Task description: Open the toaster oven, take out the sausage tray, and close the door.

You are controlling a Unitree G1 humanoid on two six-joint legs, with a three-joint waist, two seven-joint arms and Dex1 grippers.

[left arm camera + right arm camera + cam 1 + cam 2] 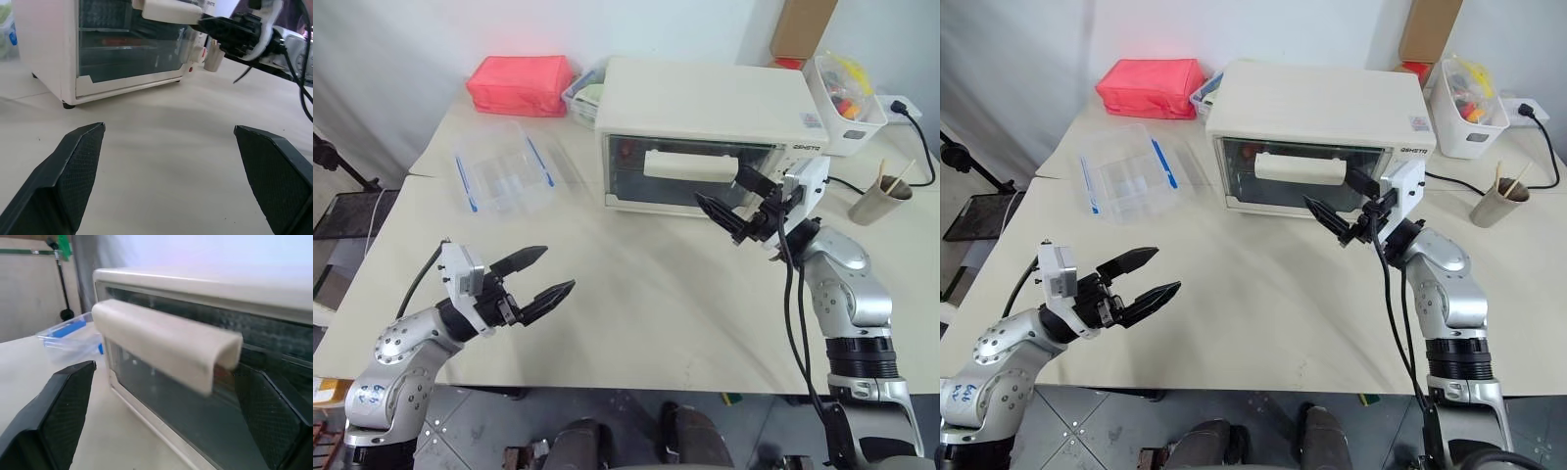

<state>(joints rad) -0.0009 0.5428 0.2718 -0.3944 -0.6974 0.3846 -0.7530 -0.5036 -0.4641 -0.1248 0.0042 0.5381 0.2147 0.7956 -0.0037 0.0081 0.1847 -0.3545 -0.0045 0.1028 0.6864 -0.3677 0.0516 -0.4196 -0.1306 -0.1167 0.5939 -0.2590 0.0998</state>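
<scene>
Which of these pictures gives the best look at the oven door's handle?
The right wrist view: the handle runs large across it, a cream-white bar between the open right gripper's fingers, not yet grasped. Both eye views show it small on the closed door. The left wrist view shows part of it at the edge.

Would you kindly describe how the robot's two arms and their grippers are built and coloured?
Both arms are silver-grey metal with rounded joint housings. The left gripper and right gripper each have two black pointed fingers with textured inner pads, mounted behind a white block. Black cables run along both arms, and one of the left arm's joint housings bears handwritten marks.
</scene>
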